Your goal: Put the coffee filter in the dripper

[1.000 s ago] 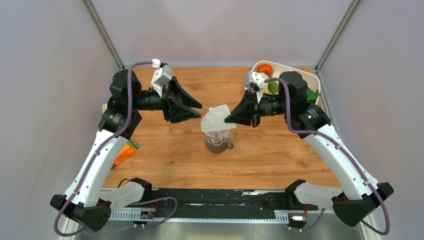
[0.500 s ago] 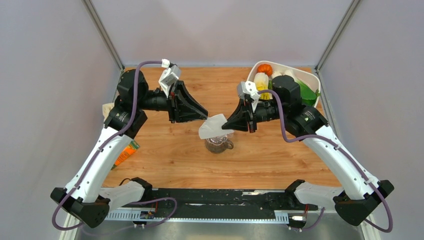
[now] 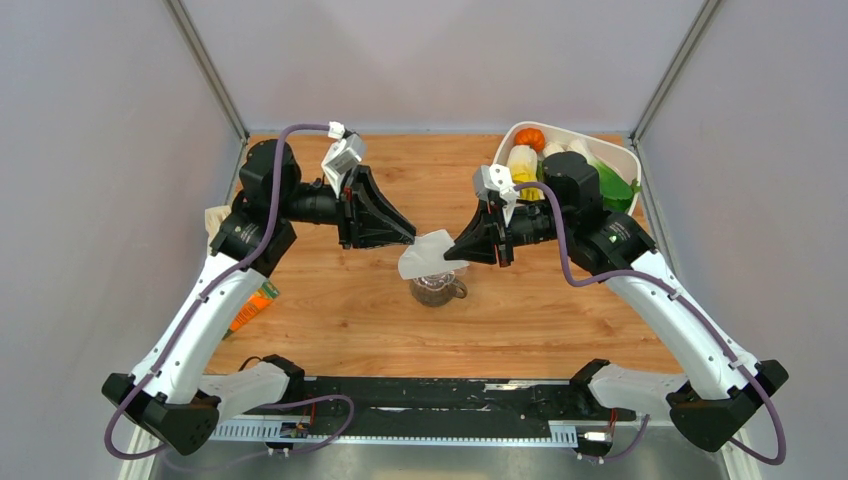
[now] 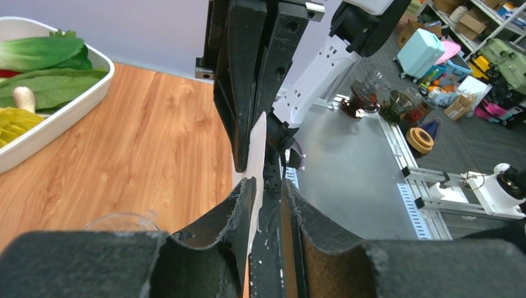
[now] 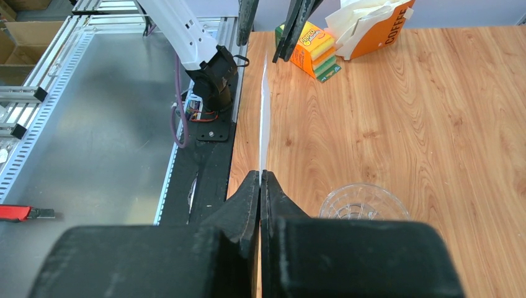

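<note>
One coffee filter [image 3: 424, 256] between right tool's [image 3: 451, 250] tips

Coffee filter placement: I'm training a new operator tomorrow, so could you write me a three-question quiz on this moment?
1. True or false: the right gripper is shut on the coffee filter.
2. Where is the dripper? A) in the white tray B) standing just below the held filter C) on the orange packet
3. Fill in: the filter's free edge sits between the fingers of the ____ gripper.

Key: 1 true; 2 B; 3 left gripper.
</note>
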Controlling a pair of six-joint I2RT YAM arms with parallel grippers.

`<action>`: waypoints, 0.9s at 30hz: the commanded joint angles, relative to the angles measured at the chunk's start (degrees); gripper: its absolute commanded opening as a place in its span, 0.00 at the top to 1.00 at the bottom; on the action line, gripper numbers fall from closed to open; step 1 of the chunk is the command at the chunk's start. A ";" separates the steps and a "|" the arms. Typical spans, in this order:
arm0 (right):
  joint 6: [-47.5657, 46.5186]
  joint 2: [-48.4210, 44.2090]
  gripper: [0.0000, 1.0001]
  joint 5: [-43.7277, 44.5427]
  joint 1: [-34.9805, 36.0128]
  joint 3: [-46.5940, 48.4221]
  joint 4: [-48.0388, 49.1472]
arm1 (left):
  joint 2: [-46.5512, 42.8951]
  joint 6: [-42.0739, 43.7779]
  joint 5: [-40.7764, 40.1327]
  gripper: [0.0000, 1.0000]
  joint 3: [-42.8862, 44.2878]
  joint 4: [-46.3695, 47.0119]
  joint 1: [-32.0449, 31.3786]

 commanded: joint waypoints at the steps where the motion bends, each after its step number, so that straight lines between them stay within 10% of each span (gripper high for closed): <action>1: -1.48 -1.51 1.00 -0.55 0.36 0.45 1.05 | -0.06 2.79 0.34 0.68 -0.25 -2.49 -0.21; 10: -1.97 -1.41 1.00 -0.81 0.64 0.48 1.10 | 0.62 1.60 0.95 0.99 -0.43 -1.29 -0.21; 27: -7.06 -0.65 1.00 2.17 4.14 1.17 -0.28 | 1.14 -0.99 0.72 1.00 -3.38 1.65 -1.97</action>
